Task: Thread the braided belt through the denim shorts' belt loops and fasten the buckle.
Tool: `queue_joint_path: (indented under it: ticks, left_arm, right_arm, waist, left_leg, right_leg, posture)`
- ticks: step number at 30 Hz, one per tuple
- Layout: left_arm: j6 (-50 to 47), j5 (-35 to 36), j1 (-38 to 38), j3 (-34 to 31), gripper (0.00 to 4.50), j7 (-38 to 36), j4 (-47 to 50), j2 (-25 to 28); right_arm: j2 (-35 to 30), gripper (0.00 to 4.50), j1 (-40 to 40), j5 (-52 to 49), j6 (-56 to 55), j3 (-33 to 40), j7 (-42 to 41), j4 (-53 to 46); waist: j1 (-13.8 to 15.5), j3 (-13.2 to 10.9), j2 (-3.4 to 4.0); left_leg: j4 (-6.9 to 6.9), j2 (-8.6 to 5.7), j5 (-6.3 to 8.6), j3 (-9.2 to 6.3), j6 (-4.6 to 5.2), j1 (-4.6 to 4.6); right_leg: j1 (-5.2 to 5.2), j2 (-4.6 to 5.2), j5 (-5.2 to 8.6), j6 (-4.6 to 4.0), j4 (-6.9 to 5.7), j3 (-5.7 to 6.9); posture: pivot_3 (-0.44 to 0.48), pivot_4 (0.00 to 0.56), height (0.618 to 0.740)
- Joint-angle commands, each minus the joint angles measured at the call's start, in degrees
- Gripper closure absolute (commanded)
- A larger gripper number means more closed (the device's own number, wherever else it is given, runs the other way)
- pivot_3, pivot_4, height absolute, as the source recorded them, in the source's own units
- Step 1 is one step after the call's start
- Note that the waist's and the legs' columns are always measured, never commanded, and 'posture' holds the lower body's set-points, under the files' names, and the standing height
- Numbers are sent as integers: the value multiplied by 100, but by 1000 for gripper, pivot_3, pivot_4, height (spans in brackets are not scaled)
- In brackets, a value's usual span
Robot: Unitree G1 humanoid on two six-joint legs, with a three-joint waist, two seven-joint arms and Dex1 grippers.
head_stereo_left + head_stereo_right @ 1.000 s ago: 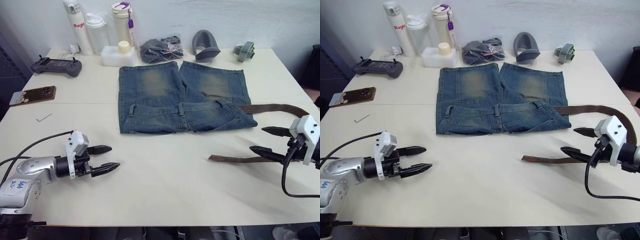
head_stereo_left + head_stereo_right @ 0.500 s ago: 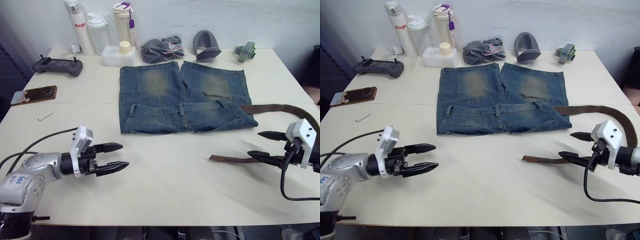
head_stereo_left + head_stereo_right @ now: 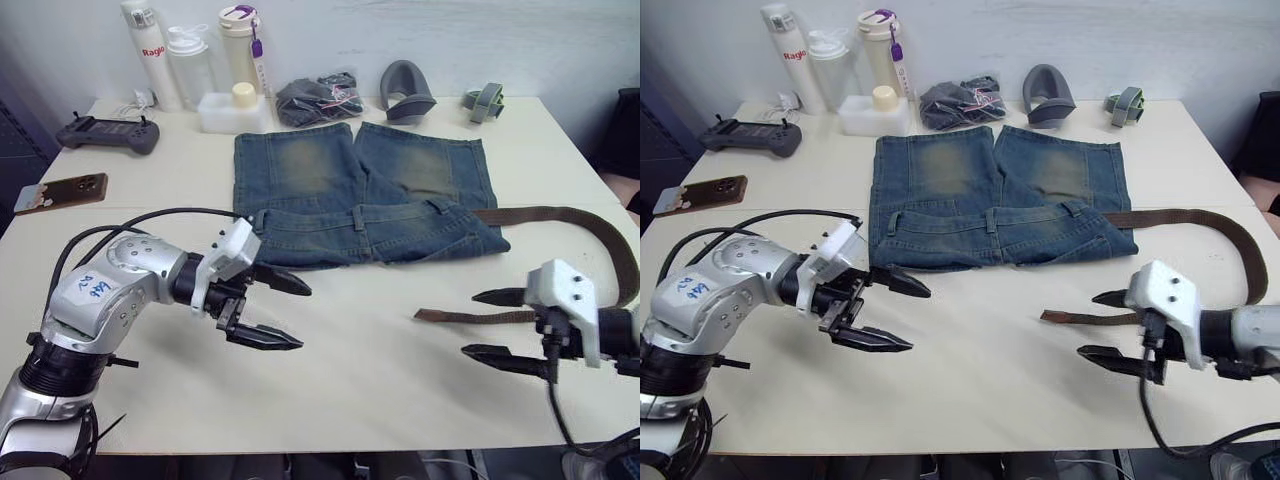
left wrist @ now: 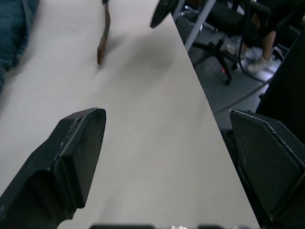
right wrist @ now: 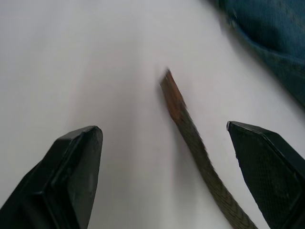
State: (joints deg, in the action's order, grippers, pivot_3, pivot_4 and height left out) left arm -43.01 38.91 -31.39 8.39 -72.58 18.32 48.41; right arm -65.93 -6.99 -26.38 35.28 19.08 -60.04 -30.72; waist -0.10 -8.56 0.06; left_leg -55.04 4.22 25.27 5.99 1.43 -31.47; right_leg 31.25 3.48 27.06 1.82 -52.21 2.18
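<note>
The denim shorts lie flat at mid-table, waistband toward me, with belt loops across it. The braided belt comes out from the shorts' right waist, curves round at the right edge and returns to a tapered tip. The same tip lies on the table ahead of the right gripper's fingers. The buckle is hidden. My right gripper is open just right of the tip, one finger on each side of the strap's line. My left gripper is open and empty, below the waistband's left part.
Three bottles, a white box, a dark bundle with pink cord and grey pieces line the far edge. A controller and a phone lie far left. A chair and a person's legs are beyond the table's front edge.
My left gripper has swung right, to just below the shorts' waistband. My right gripper has moved left to the belt's tip. Both stay open; belt and shorts have not moved.
</note>
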Motion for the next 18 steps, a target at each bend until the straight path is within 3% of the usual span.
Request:
queue_joint_path:
  ticks: [1,5,6,8,12,15,18]
  left_arm:
    - [97,-79,-76,29,0,-56,206,22]
    - [212,-175,127,-53,0,89,194,-56]
    - [250,-203,198,-107,0,178,126,-99]
    - [372,-185,325,-231,0,264,10,-191]
    - [700,61,622,-602,0,138,-82,-389]
    - [754,238,465,-799,0,378,-604,-939]
    - [925,262,262,-911,0,638,-799,-1460]
  right_arm:
    - [-177,63,226,813,-692,-435,162,390]
    - [-121,63,472,980,-898,-759,56,717]
    - [-141,293,523,1117,-1031,-901,28,857]
    - [-176,950,580,1286,-1240,-1083,-68,1069]
    - [21,3051,726,1102,-1370,-1074,-213,1303]
    - [251,4455,1098,325,-719,-972,-411,1212]
    - [374,4455,1352,-198,-317,-860,-515,1035]
  waist:
    - [14,-1,-1]
    - [18,-1,-1]
    - [16,-1,-1]
    - [12,-1,-1]
    - [5,-2,-1]
    - [20,-1,1]
    - [26,-2,0]
  left_leg:
    - [1,0,0,1,1,-2]
    - [0,-6,-5,1,4,-10]
    - [-1,-6,-5,1,4,-10]
    - [-1,-6,-5,1,4,-8]
    - [-3,-6,-6,2,3,-8]
    - [-4,-6,-6,1,2,-6]
    - [-9,-9,-6,1,5,-8]
  right_leg:
    - [2,0,0,0,0,-2]
    - [6,1,-8,17,-2,-5]
    - [5,1,-10,21,-2,-5]
    - [4,1,-26,51,-2,-6]
    - [7,0,-36,69,-6,-7]
    - [6,2,-36,69,-9,-6]
    - [6,3,-47,91,-15,-6]
  posture:
    - [0,150,649]
    - [0,150,649]
    - [0,150,649]
    - [0,150,649]
    - [0,150,649]
    - [0,150,649]
    - [0,150,649]
